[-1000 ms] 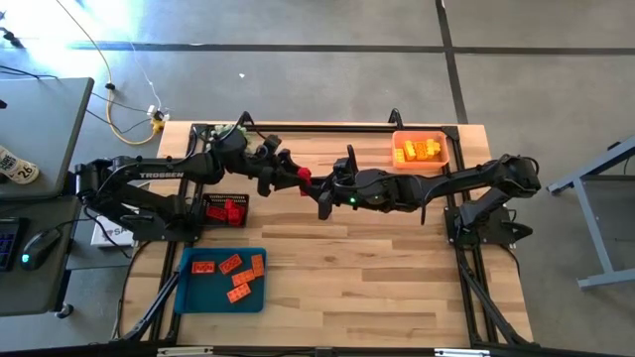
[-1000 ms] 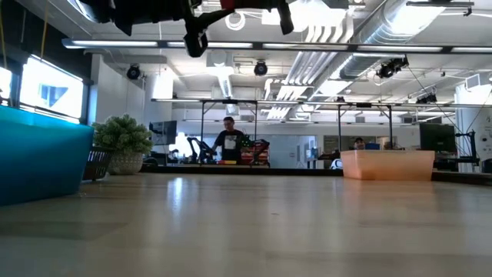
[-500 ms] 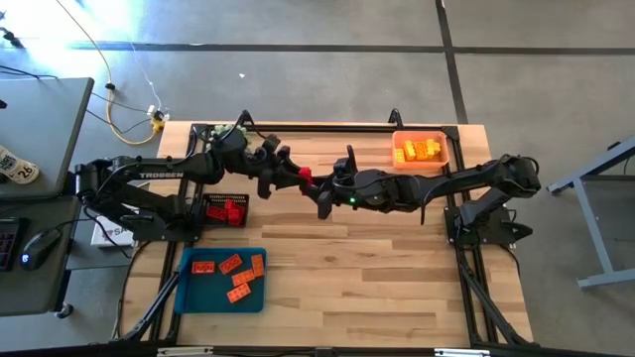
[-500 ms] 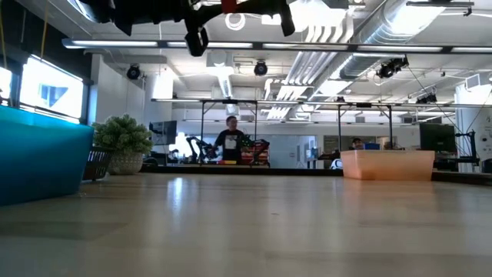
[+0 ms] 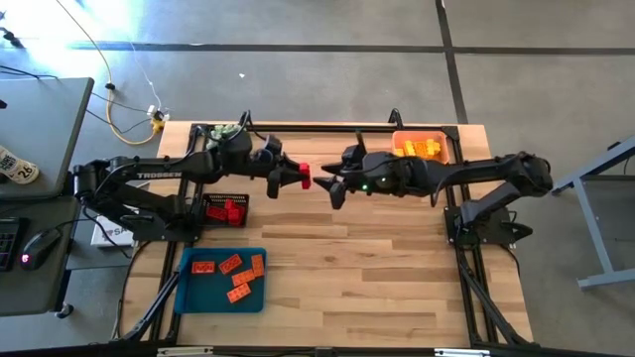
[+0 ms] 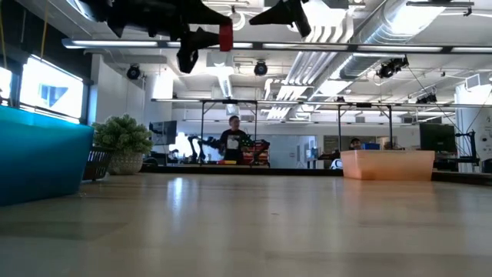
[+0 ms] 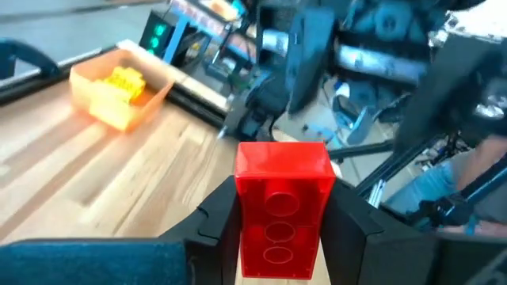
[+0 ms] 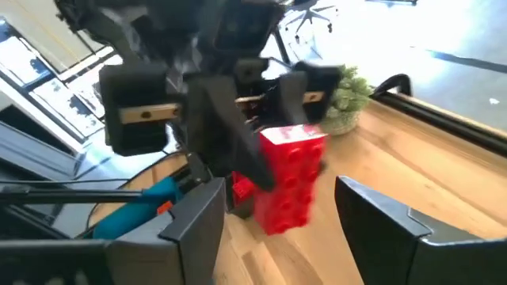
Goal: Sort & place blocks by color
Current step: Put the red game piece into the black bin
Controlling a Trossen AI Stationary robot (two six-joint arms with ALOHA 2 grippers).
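Red block [image 7: 283,208], held above the middle of the bench [image 5: 397,278], between the two arms. The left gripper [image 5: 294,177] has its fingers [image 7: 212,222] closed on the block's two long sides, studs facing outward. The right gripper [image 5: 334,183] hangs just beside the block, fingers [image 8: 194,222] spread wide and empty. The block appears light, rigid and smooth-sided; a pinch across flat opposite faces, clear of the studs, should hold best, since glossy plastic may slip. An orange bin [image 5: 421,150] of yellow blocks [image 5: 423,149] lies beyond the right gripper; a blue tray [image 5: 220,280] of orange blocks [image 5: 231,270] lies nearer the left arm's base.
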